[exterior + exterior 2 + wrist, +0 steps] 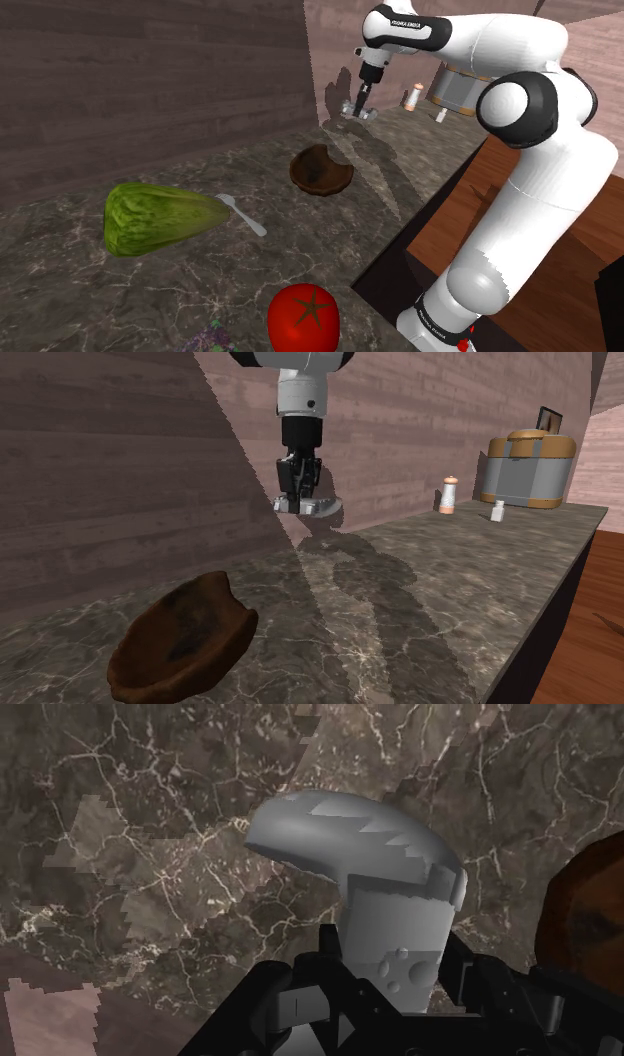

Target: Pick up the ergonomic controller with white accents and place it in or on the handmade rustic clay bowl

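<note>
On the marble counter (300, 235) we see the brown bowl (180, 637) lying empty, away from the wall edge. The grey controller (320, 505) hangs above the counter near that edge, clamped in the gripper (300, 500). We judge the pick done, with carrying and release left.

controller (360, 844) grey | bowl (180, 642) brown | counter (420, 612) dark, pale-veined

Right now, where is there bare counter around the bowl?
Bare counter lies between the bowl and the shaker, below the gripper holding the controller. Crowded: spoon, green vegetable, tomato on the bowl's other side.
</note>
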Robot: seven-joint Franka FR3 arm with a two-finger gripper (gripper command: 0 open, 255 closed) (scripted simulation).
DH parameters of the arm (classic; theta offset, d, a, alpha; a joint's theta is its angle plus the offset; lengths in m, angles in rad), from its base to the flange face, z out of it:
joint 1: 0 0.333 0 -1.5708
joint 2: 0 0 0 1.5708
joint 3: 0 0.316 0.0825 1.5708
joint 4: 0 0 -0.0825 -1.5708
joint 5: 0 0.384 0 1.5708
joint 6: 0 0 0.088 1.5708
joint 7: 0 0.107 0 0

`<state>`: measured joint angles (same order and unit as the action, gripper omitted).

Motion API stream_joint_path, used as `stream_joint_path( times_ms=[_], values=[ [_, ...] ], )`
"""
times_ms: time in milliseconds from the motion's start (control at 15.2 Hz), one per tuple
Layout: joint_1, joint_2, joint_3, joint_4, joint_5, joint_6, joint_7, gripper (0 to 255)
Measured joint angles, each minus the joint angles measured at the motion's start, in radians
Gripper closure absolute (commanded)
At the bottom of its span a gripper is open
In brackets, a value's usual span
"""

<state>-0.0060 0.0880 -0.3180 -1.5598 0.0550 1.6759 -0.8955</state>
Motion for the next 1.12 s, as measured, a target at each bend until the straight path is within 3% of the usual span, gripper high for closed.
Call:
stream_joint_path(
  times_ms=[726,1122],
  values=[
    [0.113,-0.253,0.123,-0.288,-0.067,0.047,0.241,255],
    [0.164,-0.357,0.211,-0.385,-0.070,0.042,0.383,255]
  ],
)
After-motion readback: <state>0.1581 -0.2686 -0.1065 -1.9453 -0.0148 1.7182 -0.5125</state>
